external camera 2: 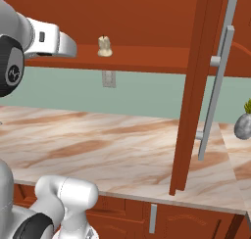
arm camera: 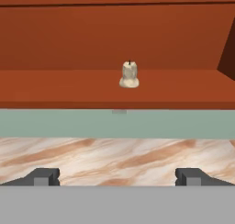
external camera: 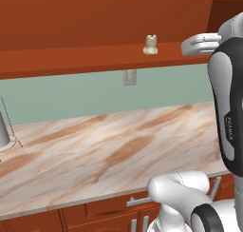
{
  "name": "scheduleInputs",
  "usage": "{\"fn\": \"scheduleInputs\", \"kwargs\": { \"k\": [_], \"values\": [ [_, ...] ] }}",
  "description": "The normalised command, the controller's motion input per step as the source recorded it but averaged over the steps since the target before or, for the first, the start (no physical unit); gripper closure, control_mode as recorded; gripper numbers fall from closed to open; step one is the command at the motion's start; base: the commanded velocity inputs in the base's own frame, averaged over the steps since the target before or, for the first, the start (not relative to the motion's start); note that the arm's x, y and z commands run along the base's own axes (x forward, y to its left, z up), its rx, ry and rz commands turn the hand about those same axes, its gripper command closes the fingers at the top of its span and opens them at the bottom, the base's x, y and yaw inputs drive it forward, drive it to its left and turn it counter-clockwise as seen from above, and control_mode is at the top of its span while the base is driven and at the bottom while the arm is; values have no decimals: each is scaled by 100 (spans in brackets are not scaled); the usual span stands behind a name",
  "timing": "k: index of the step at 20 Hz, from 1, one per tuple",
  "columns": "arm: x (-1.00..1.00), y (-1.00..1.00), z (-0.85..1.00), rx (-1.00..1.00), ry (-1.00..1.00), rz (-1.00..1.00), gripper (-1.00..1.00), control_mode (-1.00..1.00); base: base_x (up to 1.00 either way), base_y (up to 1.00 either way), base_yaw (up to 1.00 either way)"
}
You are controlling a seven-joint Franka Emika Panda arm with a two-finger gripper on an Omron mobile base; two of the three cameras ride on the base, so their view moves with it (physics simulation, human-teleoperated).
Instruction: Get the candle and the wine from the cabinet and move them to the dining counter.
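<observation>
The hand point(arm camera: 117, 177) gapes wide, holding nothing; the candle point(arm camera: 129, 75) stands on the cabinet point(arm camera: 69, 87) shelf at 12 o'clock.

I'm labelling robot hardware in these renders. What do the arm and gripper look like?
The arm has glossy white rounded shells with dark grey-black joint sections, one bearing small white FRANKA lettering. The gripper has two small dark grey, blocky finger tips. No cables visible.

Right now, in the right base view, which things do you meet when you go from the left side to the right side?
Robot arm → candle → wall outlet → open cabinet door → door handle → small vase.
</observation>
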Motion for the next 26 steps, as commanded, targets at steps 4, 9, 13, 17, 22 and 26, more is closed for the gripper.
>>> {"fn": "scheduleInputs", "kwargs": {
  "k": [4,9,13,17,22,26],
  "values": [
    [32,0,-6,0,-7,0,-100,-100,0,0,0],
    [32,-2,-21,0,-10,0,-100,-100,0,0,0],
    [32,-5,-19,0,-13,0,-100,-100,0,0,0],
    [34,-10,-3,0,-6,0,-100,-100,0,0,0],
    [38,-5,5,0,1,0,-100,-100,0,0,0],
    [42,0,0,0,0,0,-100,-100,0,0,0]
  ]
}}
